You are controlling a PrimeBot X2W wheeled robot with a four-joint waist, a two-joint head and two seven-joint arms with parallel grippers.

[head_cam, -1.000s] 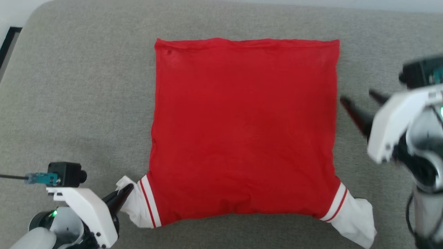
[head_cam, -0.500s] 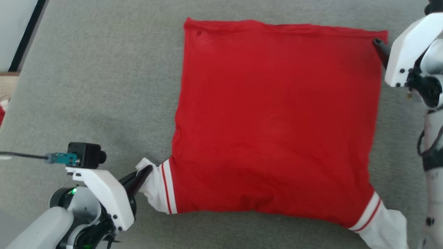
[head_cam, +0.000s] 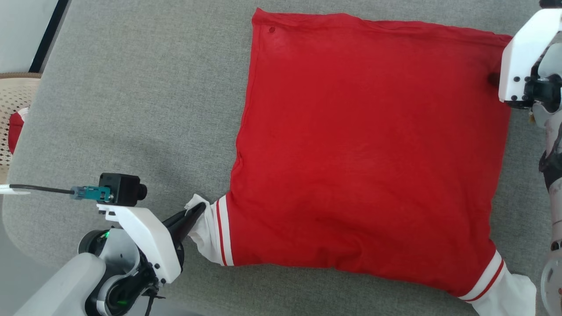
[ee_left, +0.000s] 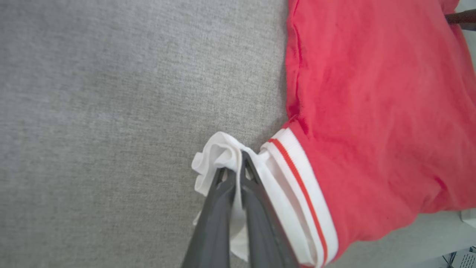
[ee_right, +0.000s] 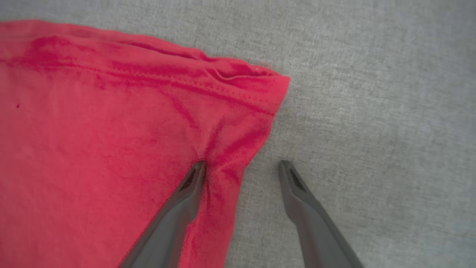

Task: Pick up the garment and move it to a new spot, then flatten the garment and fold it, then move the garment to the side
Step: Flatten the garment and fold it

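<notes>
**A:** Head view?
**B:** I see the thin bright red fabric T-shirt (head_cam: 369,153) with short white sleeves, spread flat on the grey woven surface (head_cam: 131,109), centre to 3 o'clock. Left gripper (head_cam: 201,210) at 7 o'clock, on the near-left sleeve (head_cam: 206,232). Right gripper (head_cam: 495,80) at 2 o'clock by the far-right corner, fingers mostly behind its white housing.
**A:** Left wrist?
**B:** Left gripper (ee_left: 233,163) pinched tight on the bunched white sleeve. Striped band just beside at 4 o'clock, red body at 2.
**A:** Right wrist?
**B:** Right gripper (ee_right: 241,163) spread wide, astride the T-shirt's side edge. One fingertip (ee_right: 197,167) presses into red cloth and puckers it, the other is over bare grey. Hem corner at 12 o'clock. Nothing clamped.
</notes>
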